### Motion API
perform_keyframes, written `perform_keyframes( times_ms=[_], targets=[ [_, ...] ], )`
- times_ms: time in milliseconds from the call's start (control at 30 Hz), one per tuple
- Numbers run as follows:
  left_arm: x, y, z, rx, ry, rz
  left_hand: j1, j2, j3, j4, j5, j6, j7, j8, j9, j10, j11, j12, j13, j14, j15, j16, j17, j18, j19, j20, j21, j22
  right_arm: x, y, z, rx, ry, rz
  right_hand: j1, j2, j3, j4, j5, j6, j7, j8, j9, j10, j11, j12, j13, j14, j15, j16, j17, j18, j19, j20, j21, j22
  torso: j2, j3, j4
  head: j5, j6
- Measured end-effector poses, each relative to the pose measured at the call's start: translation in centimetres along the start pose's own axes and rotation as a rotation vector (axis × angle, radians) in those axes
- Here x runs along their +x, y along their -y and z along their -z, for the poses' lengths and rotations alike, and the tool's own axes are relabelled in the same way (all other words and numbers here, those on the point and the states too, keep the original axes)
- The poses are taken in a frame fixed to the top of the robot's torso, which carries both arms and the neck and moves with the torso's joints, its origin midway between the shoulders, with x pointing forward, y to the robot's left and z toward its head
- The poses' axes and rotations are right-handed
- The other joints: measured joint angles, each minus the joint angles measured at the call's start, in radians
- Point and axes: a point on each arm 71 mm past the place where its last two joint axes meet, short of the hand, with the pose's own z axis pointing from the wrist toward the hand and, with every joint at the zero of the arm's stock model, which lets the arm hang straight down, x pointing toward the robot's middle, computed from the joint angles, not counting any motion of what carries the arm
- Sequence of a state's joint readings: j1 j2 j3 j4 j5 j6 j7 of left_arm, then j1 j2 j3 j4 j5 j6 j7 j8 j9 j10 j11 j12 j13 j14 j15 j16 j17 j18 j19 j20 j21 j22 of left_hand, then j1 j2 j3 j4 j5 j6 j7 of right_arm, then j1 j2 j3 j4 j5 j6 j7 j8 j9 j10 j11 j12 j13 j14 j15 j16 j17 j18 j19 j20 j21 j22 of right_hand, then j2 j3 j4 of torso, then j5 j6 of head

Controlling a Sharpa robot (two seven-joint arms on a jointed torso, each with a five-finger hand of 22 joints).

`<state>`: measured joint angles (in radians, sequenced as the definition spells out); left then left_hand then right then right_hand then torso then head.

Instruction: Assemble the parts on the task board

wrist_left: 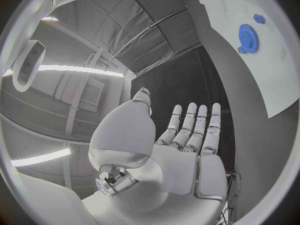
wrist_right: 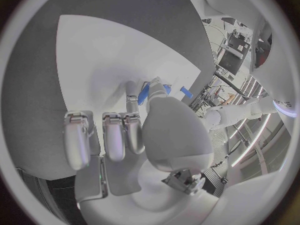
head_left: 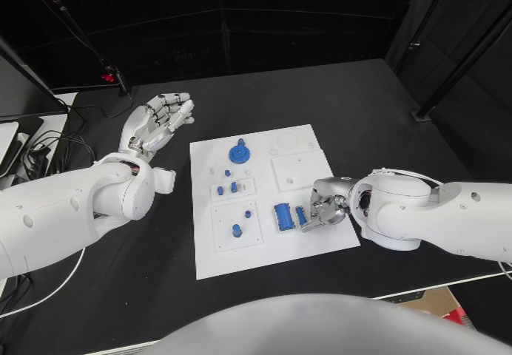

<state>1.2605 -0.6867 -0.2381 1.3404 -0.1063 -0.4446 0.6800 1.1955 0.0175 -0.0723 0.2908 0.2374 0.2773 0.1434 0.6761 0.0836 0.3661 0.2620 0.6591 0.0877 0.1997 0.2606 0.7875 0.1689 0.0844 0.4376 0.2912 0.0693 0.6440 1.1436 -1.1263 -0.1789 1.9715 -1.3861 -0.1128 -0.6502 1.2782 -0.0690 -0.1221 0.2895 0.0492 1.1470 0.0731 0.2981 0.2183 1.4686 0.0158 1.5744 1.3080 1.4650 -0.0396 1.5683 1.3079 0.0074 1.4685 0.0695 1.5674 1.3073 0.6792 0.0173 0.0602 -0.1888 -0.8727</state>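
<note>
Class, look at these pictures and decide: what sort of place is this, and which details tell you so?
Probably a robotics lab or test cell. A white task board with small blue parts lies on a black table, dark curtains hang behind, and cables trail off at the table's edge.

surface: black counter [head_left: 352, 103] | on it: white task board [head_left: 304, 251] at middle | far left edge: cables [head_left: 43, 151], perhaps loose
</note>
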Motion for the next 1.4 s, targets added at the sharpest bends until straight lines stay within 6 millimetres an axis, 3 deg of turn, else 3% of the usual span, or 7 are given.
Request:
perform_keyframes(
  times_ms=[500,633,833,1000,1400],
  targets=[
    [0.0,0.0,0.0,0.0,0.0,0.0,0.0,0.0,0.0,0.0,0.0,0.0,0.0,0.0,0.0,0.0,0.0,0.0,0.0,0.0,0.0,0.0,0.0,0.0,0.0,0.0,0.0,0.0,-0.1,-0.2,-0.4,0.004,0.007,0.031,0.016,0.016,0.003,-0.003,0.0,-0.01,-0.003,0.01,0.012,-0.004,-0.004,0.0,0.0,0.0,0.0,0.0,0.0,0.0,0.0,0.0,0.0,0.0,0.0,-0.0001,0.0,0.001,0.0],
    [0.0,0.0,0.0,0.0,0.0,0.0,0.0,0.0,0.0,0.0,0.0,0.0,0.0,0.0,0.0,0.0,0.0,0.0,0.0,0.0,0.0,0.0,0.0,0.0,0.0,0.0,0.0,0.0,-0.1,-0.3,-0.4,0.002,0.001,0.038,0.057,0.015,0.013,-0.013,0.0,-0.014,-0.006,0.022,0.022,-0.004,-0.004,0.0,0.0,0.0,0.0,0.0,0.0,0.0,-0.004,-0.004,0.0,0.0,0.0,-0.0001,0.0,0.001,0.0],
    [0.0,0.0,0.0,0.0,0.0,0.0,0.0,0.0,0.0,0.0,0.0,0.0,0.0,0.003,0.0,0.0,0.0,0.001,0.0,0.0,0.0,0.0,-0.001,0.0,0.0,0.0,0.0,0.0,0.0,-0.3,-0.5,0.004,-0.007,0.046,0.105,-0.022,0.041,-0.003,0.0,-0.014,-0.007,0.043,0.038,-0.004,-0.004,0.0,0.0,0.004,-0.004,0.0,0.0,0.0,-0.004,-0.004,0.0,0.0,0.0,-0.0002,-0.0005,0.001,0.0],
    [0.0,0.0,0.0,0.0,0.0,0.0,0.0,0.0,0.0,0.0,0.0,-0.004,-0.004,0.004,-0.001,0.0,0.0,0.004,-0.002,0.0,0.0,0.0,-0.003,0.0,0.0,0.0,0.0,0.0,0.0,-0.2,-0.4,0.004,-0.008,0.048,0.114,-0.031,0.046,0.001,0.0,-0.014,-0.007,0.05,0.045,0.0,-0.007,0.0,0.0,0.004,-0.004,0.0,0.0,0.0,-0.004,-0.003,0.0,0.0,0.0,-0.0001,-0.0005,0.0,0.0],
    [0.0,0.0,0.0,-0.001,0.0,0.0,0.0,0.0,0.0,0.0,0.0,-0.004,-0.004,0.004,-0.001,0.0,0.0,0.004,-0.002,0.0,0.0,0.0,-0.003,0.0,0.0,0.0,0.0,0.0,-0.4,0.8,0.2,-0.008,0.037,0.008,0.039,-0.086,0.012,0.01,0.0,-0.014,-0.007,0.062,0.058,0.0,-0.007,0.0,0.0,0.004,-0.004,0.0,0.0,0.0,-0.004,-0.003,0.0,0.0,0.001,0.0,-0.0006,0.002,0.0]
  ],
)
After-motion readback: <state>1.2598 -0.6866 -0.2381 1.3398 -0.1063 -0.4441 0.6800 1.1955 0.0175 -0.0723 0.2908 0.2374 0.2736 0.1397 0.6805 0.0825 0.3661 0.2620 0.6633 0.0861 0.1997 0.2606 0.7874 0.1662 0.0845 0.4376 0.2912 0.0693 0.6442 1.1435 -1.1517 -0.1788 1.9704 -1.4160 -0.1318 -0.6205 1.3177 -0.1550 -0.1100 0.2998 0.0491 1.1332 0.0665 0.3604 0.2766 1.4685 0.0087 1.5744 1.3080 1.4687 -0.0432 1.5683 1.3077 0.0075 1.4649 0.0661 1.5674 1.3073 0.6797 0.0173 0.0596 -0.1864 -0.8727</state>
